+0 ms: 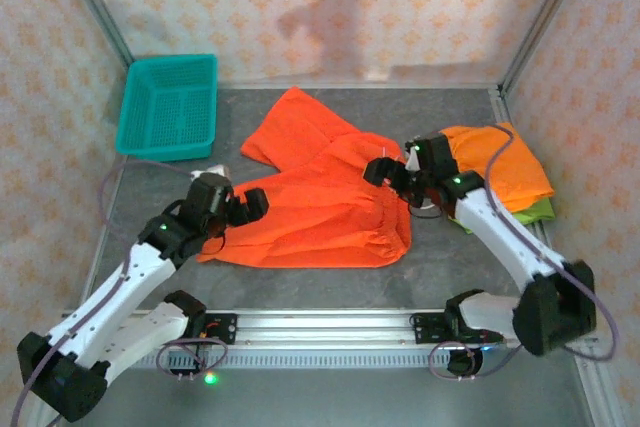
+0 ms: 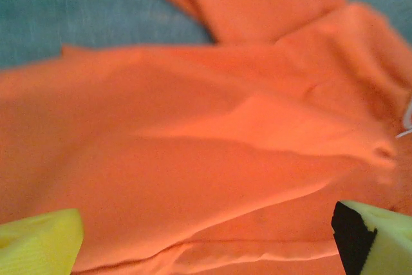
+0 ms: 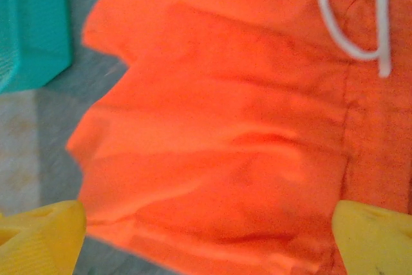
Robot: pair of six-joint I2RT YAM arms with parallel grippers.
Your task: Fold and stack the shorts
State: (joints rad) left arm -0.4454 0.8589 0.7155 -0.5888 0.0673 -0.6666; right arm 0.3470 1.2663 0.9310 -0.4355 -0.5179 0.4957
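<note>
Orange soft-fabric shorts [image 1: 320,212] lie spread across the middle of the grey table [image 1: 450,267]. One leg reaches toward the back, and the waistband with its white drawstring [image 3: 347,37] is on the right. Over their left edge hangs the left gripper [image 1: 240,209], and over the waistband edge the right gripper [image 1: 392,172]. Both have their fingers spread wide, with cloth running loose beneath them and nothing pinched.

The step in hand looks like a fresh grasp for the next fold. To do it well, each claw should come down on a matching corner and pinch every layer there. The edge should then be carried low and level across, so that the hems meet squarely and the drawstring stays tucked inside. The wrist views are blurred, so I cannot say for sure how many layers lie under either claw.

A folded pile of orange and lime-green shorts [image 1: 535,209] waits just right of the right gripper. The teal plastic mesh basket [image 1: 168,105] stands well apart at the back left.
</note>
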